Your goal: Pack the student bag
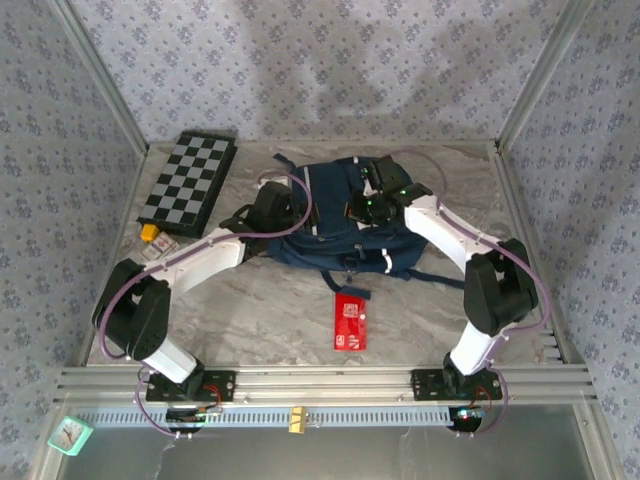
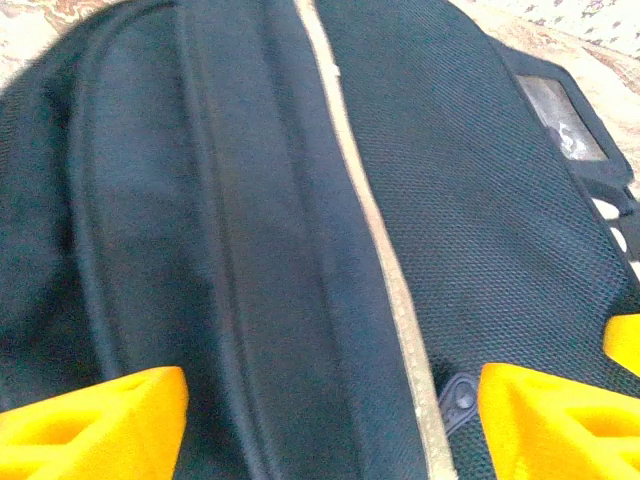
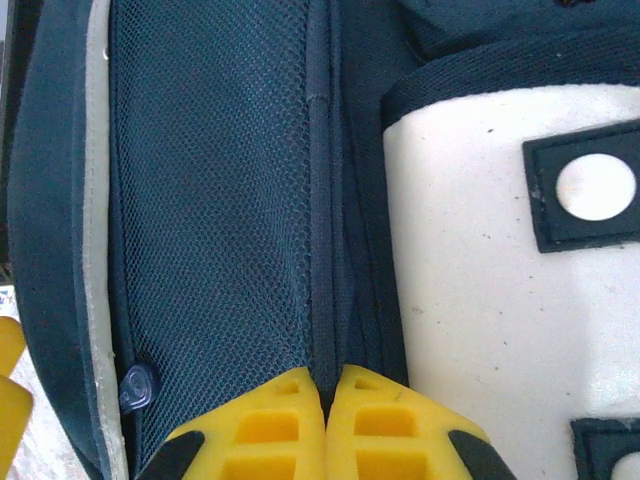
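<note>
the student bag (image 1: 335,245) lies flat on the marbled table (image 1: 260,310), at about 12 o'clock from the table's middle. it is navy fabric with a fine mesh weave. a pale zipper trim (image 2: 370,230) runs along it, ending near a small dark zip pull (image 2: 462,395). further right there is a white pocket patch (image 3: 480,280) carrying a dark square tab (image 3: 590,190) with a round white centre.

the left arm reaches in from 7 o'clock, and the left gripper (image 1: 272,212) hangs over the bag's left edge. its yellow fingers (image 2: 90,425) stand wide apart, straddling the pale trim, with nothing clamped between them. the right arm bends in from 4 o'clock, and the right gripper (image 1: 366,205) sits on the bag's upper middle. its fingertips (image 3: 270,425) are pressed tight together. a dark raised seam (image 3: 320,200) runs straight down into the line where they meet (whether any fabric is nipped there i cannot tell).

the bag's inside is hidden. a folded chessboard (image 1: 190,180) lies at the bag's 9 o'clock, well apart from it. a small yellow piece (image 1: 149,232) and a little packet (image 1: 160,250) sit just beside the chessboard's near corner. a red card (image 1: 350,321) lies at the bag's 6 o'clock, close to its near edge.
</note>
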{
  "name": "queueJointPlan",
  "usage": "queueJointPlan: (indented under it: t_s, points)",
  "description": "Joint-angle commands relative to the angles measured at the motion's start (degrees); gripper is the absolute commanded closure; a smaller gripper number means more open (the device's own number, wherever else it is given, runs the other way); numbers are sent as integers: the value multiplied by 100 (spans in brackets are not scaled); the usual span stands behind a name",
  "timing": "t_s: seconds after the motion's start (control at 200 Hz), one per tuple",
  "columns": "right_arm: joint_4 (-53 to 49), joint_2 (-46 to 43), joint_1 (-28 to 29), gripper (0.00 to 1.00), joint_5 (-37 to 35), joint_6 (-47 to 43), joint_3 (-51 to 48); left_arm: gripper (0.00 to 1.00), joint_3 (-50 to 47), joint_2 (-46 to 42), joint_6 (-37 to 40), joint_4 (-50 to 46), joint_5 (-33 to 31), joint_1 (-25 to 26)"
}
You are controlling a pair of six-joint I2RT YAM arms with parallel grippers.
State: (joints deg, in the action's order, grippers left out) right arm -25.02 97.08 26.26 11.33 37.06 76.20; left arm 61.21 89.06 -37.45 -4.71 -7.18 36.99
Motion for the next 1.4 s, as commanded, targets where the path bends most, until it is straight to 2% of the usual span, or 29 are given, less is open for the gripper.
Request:
queueJointPlan:
  t_s: [0.0, 0.09, 0.315, 0.54, 0.755, 0.91, 1.079, 1.139, 1.239, 1.399]
  points:
    - [502, -401, -92, 100, -20, 434, -61, 21, 22, -342, 96, -347, -312, 225]
    - [499, -476, -86, 100, -6, 578, -61, 17, -192, -512, 89, -421, -507, 603]
    - [564, -524, -112, 100, -63, 867, -29, 0, -107, -557, -190, -742, -1758, 1526]
    - [508, -410, -121, 100, -26, 917, 107, 0, 311, -22, -611, -1207, -2521, 1935]
    - [586, -343, -142, 100, 62, 996, 116, 0, 395, 272, -1265, -1087, -2561, 1982]
    - [606, -299, -147, 100, 88, 1012, 160, 0, 514, 628, -1116, -776, -2587, 2005]
    - [612, -294, -150, 100, 115, 1020, 174, 0, 920, 966, -1061, -1053, -2753, 1996]
    - [635, -289, -161, 100, 115, 1026, 151, 0, 1079, 1049, -1276, -1406, -2954, 1943]
    - [625, -278, -164, 100, 107, 981, 141, 0, 1050, 924, -1561, -1609, -2907, 1746]
    - [678, -234, -191, 100, 150, 978, 100, 12, 375, 235, -1546, -1170, -2972, 1671]
